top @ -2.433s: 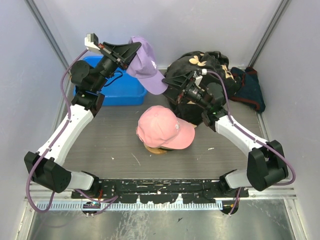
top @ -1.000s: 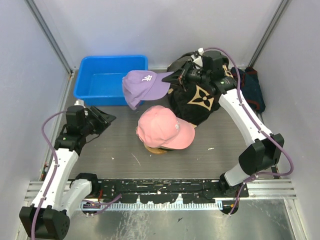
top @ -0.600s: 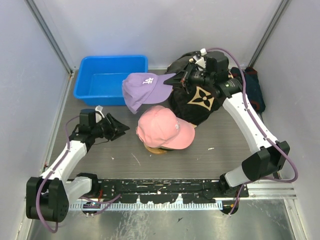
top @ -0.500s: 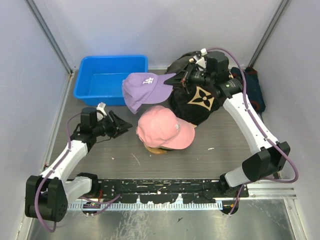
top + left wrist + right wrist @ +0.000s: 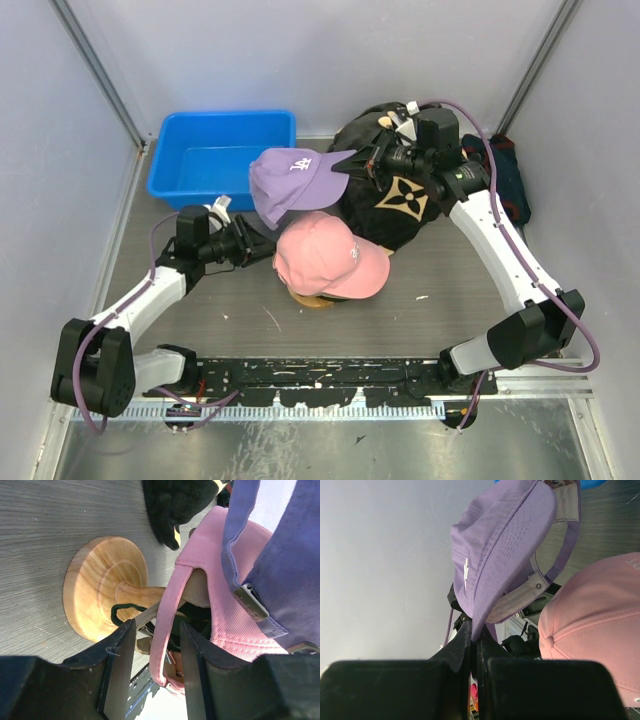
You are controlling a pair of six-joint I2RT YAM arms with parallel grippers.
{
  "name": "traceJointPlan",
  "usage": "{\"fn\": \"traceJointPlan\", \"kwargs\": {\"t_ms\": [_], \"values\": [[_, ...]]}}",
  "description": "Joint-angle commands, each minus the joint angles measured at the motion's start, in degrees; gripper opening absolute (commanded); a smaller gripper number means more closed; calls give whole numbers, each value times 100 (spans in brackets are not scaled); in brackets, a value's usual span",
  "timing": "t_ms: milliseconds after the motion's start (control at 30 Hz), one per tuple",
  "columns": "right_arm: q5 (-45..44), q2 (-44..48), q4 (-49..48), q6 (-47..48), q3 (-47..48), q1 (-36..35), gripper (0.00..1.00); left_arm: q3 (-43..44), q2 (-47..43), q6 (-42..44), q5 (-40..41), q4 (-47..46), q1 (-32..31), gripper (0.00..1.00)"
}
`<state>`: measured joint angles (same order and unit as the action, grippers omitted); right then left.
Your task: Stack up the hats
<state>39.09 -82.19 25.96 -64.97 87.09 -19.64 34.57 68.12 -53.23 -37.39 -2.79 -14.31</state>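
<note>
Stacking in hand: my left claw [image 5: 156, 635] stands half-open astride the back rim of the pink cap [image 5: 325, 255] on the stand [image 5: 102, 587], perhaps touching it. Beyond, my right claw [image 5: 474, 630] pinches the lavender cap [image 5: 290, 180] by its brim, above and behind. Next move: lower it squarely over the pink cap.

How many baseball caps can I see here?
2 clearly: a lavender cap held by its brim in the right end effector, and a pink cap on the wooden stand. Others may be hidden beneath the pink one.
</note>
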Motion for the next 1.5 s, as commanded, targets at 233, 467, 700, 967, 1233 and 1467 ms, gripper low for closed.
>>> {"fn": "traceJointPlan", "kwargs": {"t_ms": [233,467,700,967,1233,1467], "values": [[-18,340,-206,-128,-2,40,1,130,153,129,-205,-276,-131,41],[41,309,-248,-148,3,74,0,56,8,160,-247,-200,-140,35],[103,307,-258,-148,-49,135,1,-26,-211,289,-280,70,-135,34],[134,299,-271,-145,-78,162,1,-57,-347,515,-320,424,-146,33],[153,318,-303,-181,-125,159,1,-142,-383,918,-187,902,-164,33],[187,432,-357,-301,-238,138,1,-175,-252,873,-80,802,-216,31]]}}
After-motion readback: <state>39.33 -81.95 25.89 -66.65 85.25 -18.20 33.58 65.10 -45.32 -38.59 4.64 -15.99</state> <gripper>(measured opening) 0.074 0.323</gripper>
